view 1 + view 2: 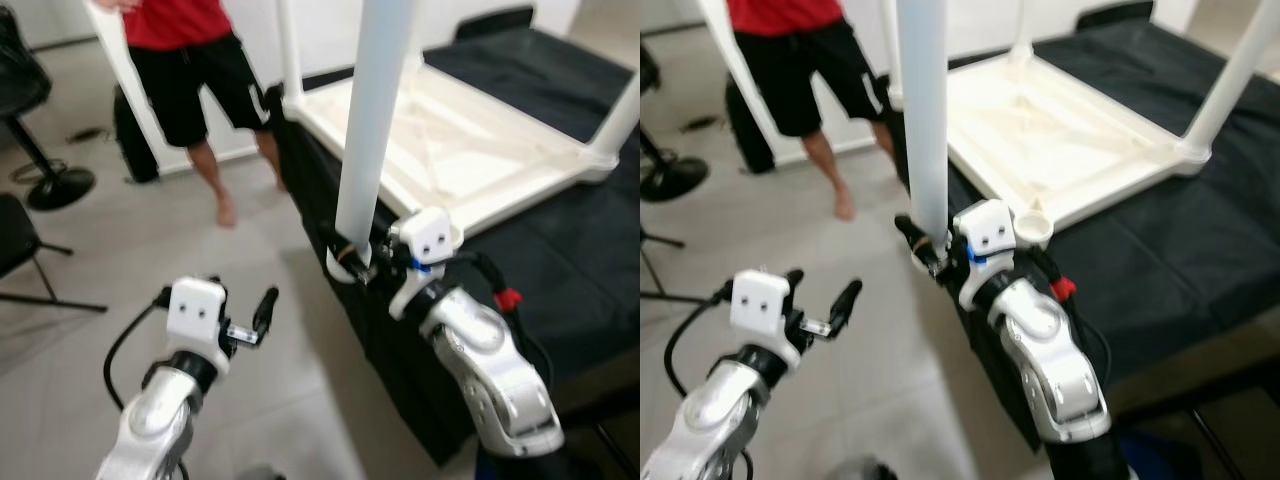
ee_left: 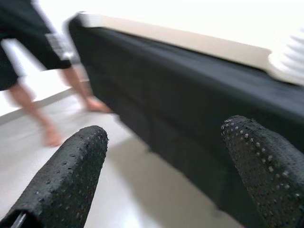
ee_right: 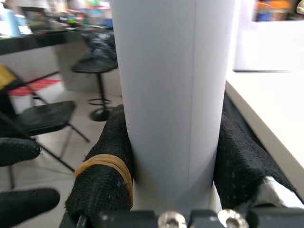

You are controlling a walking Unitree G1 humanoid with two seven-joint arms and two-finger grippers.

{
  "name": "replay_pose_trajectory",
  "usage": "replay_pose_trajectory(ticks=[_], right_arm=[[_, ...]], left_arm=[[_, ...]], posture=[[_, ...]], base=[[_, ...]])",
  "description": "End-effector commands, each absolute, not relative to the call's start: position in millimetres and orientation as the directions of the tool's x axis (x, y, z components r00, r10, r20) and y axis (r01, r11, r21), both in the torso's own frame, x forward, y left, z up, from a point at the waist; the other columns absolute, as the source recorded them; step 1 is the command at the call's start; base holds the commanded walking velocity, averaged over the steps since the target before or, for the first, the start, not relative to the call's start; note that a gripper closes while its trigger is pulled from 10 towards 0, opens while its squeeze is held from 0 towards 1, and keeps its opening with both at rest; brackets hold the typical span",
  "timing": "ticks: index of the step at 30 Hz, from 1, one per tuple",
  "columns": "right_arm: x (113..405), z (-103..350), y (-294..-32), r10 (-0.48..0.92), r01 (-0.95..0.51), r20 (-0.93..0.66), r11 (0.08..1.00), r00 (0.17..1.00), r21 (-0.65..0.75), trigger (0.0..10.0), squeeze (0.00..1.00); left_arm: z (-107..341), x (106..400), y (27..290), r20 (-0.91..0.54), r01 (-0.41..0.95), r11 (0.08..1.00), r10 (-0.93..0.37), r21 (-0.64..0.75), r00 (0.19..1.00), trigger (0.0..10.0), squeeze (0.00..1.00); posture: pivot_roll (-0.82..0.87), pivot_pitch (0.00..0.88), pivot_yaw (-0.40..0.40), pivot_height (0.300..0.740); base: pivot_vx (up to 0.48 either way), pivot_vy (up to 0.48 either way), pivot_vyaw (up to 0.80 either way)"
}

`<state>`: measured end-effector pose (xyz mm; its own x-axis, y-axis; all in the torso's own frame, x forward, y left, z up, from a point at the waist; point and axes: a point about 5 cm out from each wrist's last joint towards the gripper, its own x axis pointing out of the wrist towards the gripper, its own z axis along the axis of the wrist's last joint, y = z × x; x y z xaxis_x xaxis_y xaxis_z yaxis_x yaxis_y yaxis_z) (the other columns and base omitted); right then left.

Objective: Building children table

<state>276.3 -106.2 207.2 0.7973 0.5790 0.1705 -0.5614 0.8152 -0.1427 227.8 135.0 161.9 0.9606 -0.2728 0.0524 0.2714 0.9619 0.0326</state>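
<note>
With my right gripper [image 1: 352,262] pinching the last white leg [image 1: 372,120] upright at the upturned tabletop's [image 1: 470,150] seven o'clock corner, other legs stood fitted, while my left gripper [image 1: 262,312] hung spread.

No text, label, brand, number or sign can be read anywhere here. The far shelves in the right wrist view carry coloured items, but they are too blurred to make out any lettering.
</note>
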Motion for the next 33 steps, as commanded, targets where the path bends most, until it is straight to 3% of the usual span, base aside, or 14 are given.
replay_pose_trajectory(ticks=[1, 8, 23, 33], right_arm=[[275.8, 206.4, -107.5, 0.567, -0.549, 0.168, 0.824, 0.806, -0.143, 10.0, 0.0], [285.7, 207.1, -113.5, 0.497, -0.476, 0.157, 0.866, 0.853, -0.156, 10.0, 0.0], [295.1, 211.8, -114.7, 0.443, -0.424, 0.169, 0.895, 0.881, -0.138, 10.0, 0.0], [296.1, 211.8, -111.4, 0.463, -0.45, 0.166, 0.886, 0.871, -0.109, 10.0, 0.0]], left_arm=[[155.5, 227.1, 135.0, 0.023, 0.277, 0.96, -0.277, 0.034, 0.96, 10.0, 0.0], [154.8, 229.9, 135.1, 0.026, 0.285, 0.957, -0.286, 0.044, 0.958, 10.0, 0.0], [163.5, 234.2, 127.3, 0.089, 0.34, 0.94, -0.341, 0.036, 0.936, 10.0, 0.0], [167.1, 235.0, 126.3, 0.105, 0.346, 0.938, -0.348, 0.039, 0.932, 10.0, 0.0]], posture=[[-0.03, 0.15, 0.014, 0.74], [-0.03, 0.146, 0.012, 0.74], [-0.03, 0.135, 0.008, 0.74], [-0.03, 0.134, 0.007, 0.74]], base=[[0.0, 0.0, 0.0], [0.0, 0.0, 0.0], [0.0, 0.0, -0.68], [0.343, 0.0, -0.28]])
